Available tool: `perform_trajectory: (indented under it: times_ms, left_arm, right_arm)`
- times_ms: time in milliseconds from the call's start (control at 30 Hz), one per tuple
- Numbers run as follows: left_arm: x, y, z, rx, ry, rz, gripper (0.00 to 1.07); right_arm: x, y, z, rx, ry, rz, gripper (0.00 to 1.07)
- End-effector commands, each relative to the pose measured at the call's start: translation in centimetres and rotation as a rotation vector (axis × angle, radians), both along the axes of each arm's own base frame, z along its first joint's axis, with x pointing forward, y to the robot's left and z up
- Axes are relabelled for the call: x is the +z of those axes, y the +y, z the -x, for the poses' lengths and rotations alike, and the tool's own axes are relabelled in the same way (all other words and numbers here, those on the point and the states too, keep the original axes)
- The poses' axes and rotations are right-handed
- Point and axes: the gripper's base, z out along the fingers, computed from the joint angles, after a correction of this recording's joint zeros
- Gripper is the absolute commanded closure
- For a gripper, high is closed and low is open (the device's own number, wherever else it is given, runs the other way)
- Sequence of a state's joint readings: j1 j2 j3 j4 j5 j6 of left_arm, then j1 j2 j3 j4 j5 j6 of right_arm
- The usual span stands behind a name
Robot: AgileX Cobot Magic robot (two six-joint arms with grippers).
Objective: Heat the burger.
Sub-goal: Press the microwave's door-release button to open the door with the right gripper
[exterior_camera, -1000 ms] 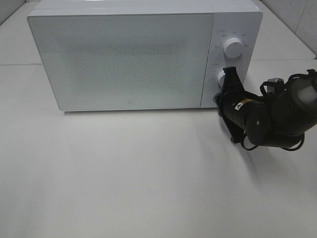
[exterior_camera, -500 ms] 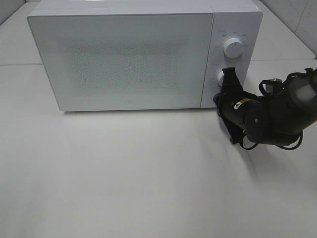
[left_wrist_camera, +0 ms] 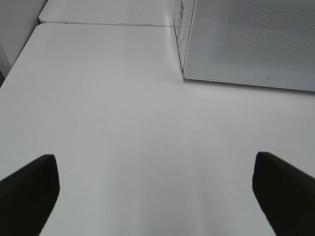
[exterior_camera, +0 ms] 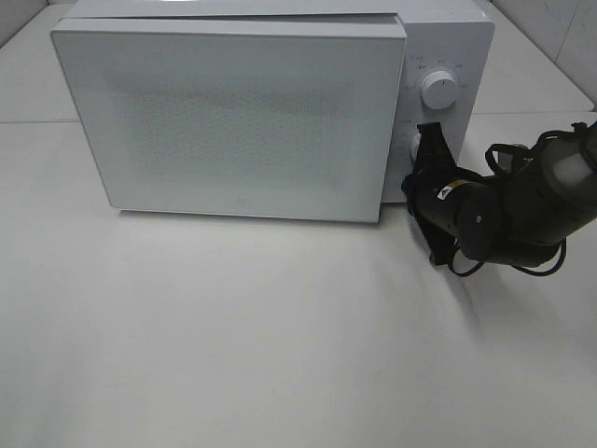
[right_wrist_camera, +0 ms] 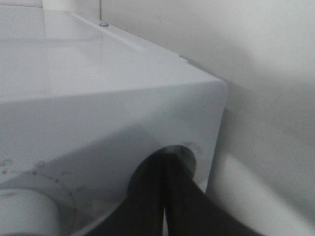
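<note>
Burger: out of sight in every view, so its place cannot be told. A white microwave (exterior_camera: 448,37) stands on a white table (exterior_camera: 280,355). Its large speckled door (exterior_camera: 233,121) is slightly ajar, the edge nearest the controls standing out from the body. Two round white dials sit on the control panel: the upper dial (exterior_camera: 438,89) is in clear view, while the lower dial (exterior_camera: 413,145) is partly hidden. The right gripper (exterior_camera: 430,133), black, has its fingers pressed together, tips pushing on the lower dial. The left gripper (left_wrist_camera: 155,196) hangs over bare table near the microwave's left side, fingers spread wide and holding nothing.
</note>
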State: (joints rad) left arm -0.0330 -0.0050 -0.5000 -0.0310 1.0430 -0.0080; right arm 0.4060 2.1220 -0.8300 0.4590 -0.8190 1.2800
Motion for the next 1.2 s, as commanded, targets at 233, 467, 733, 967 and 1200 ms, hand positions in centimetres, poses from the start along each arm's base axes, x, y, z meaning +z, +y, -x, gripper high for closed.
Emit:
perform_trajectory:
  times_ms: [233,467,733,967,1200]
  left_arm:
    - [0.0,0.0,0.2,0.003,-0.022,0.007,0.06]
    - [0.0,0.0,0.2,0.003,-0.022,0.007,0.06]
    - [0.0,0.0,0.2,0.003,-0.022,0.007,0.06]
    - [0.0,0.0,0.2,0.003,-0.022,0.007,0.06]
    - [0.0,0.0,0.2,0.003,-0.022,0.007,0.06]
  right_arm:
    - [3.4,-0.2,-2.4,-0.03,-0.253,-0.007,1.07]
    - [3.3,-0.2,-2.4,-0.028,-0.242,-0.007,1.07]
    - [2.9,0.1,-2.2,-0.005,-0.198,-0.024,1.07]
    - [2.3,-0.3,-0.7,0.003,-0.128,-0.031,1.07]
    - [2.4,-0.2,-0.2,0.019,-0.117,-0.045,1.07]
